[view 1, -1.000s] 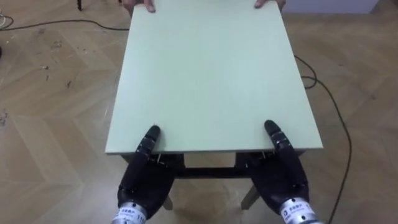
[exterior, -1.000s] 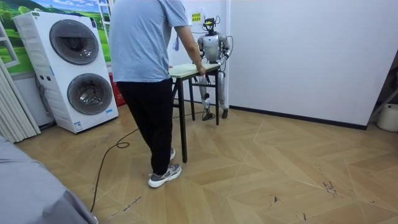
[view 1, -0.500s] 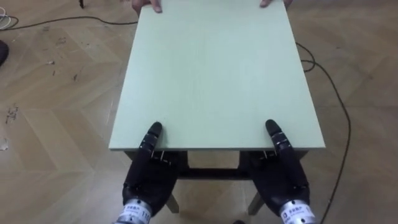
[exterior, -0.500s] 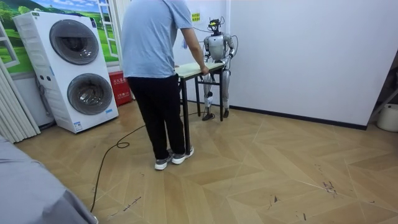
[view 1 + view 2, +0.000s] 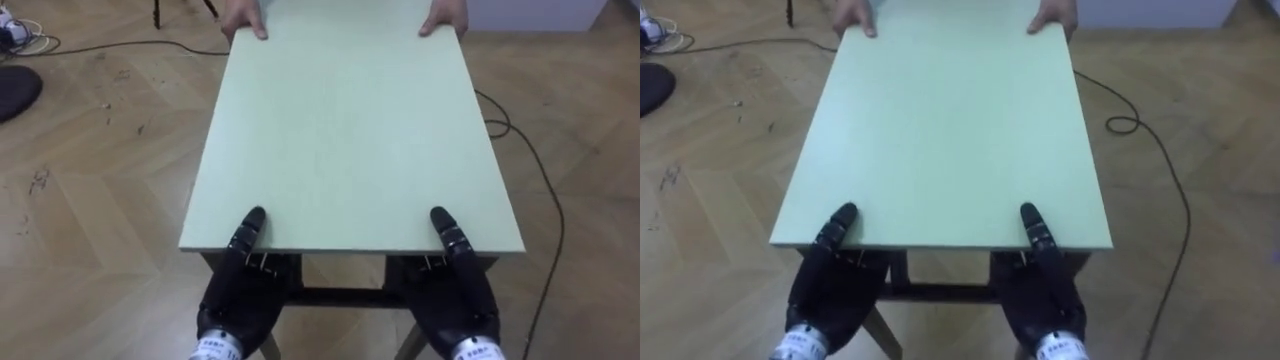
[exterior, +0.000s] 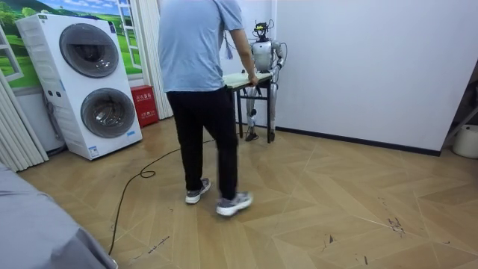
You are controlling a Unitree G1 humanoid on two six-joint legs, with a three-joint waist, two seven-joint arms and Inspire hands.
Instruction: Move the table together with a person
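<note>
A pale green table (image 5: 350, 120) with dark legs stands between me and a person (image 6: 202, 82) in a light blue shirt. My left hand (image 5: 240, 285) grips the near edge at its left, thumb on top and palm below. My right hand (image 5: 452, 290) grips the near edge at its right in the same way. The person's two hands (image 5: 245, 20) (image 5: 445, 18) hold the far corners. In the room view I (image 6: 263, 56) stand close to a white wall, with the table (image 6: 240, 79) carried between us.
A black cable (image 5: 545, 190) runs over the wooden floor right of the table. A dark round thing (image 5: 15, 90) lies at the far left. A stacked washer and dryer (image 6: 82, 82) and a red box (image 6: 144, 104) stand at the room view's left.
The person has stepped toward the room view's right, and the table and I have moved that way, nearer the wall. Both of my hands keep their hold on the near edge.
</note>
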